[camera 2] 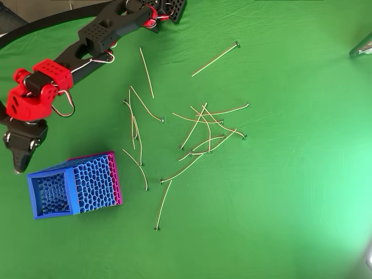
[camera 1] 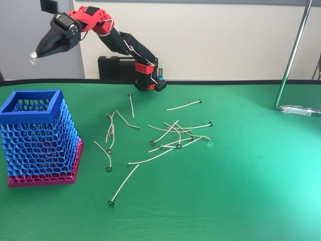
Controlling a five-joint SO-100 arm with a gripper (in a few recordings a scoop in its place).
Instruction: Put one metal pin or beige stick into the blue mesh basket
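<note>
The blue mesh basket (camera 1: 39, 138) stands upright on its magenta base at the left of the green cloth, and its mouth looks empty in the overhead view (camera 2: 53, 195). Several pale thin pins (camera 1: 173, 136) lie scattered across the middle of the cloth (camera 2: 203, 131), some of them crossing. My red and black gripper (camera 1: 36, 53) hangs high in the air above and slightly behind the basket. In the overhead view it (camera 2: 20, 167) points left, nearly level, well above the basket's far rim. Its jaws look pressed together, with a small pale speck at the tip; a faint bit of pin shaft shows there.
The arm's base (camera 1: 148, 76) sits at the back of the cloth, in front of a black case (camera 1: 114, 67). A metal stand pole (camera 1: 295, 52) with a foot clamp (camera 1: 301, 110) rises at the right. One pin (camera 1: 123, 187) lies nearest the front.
</note>
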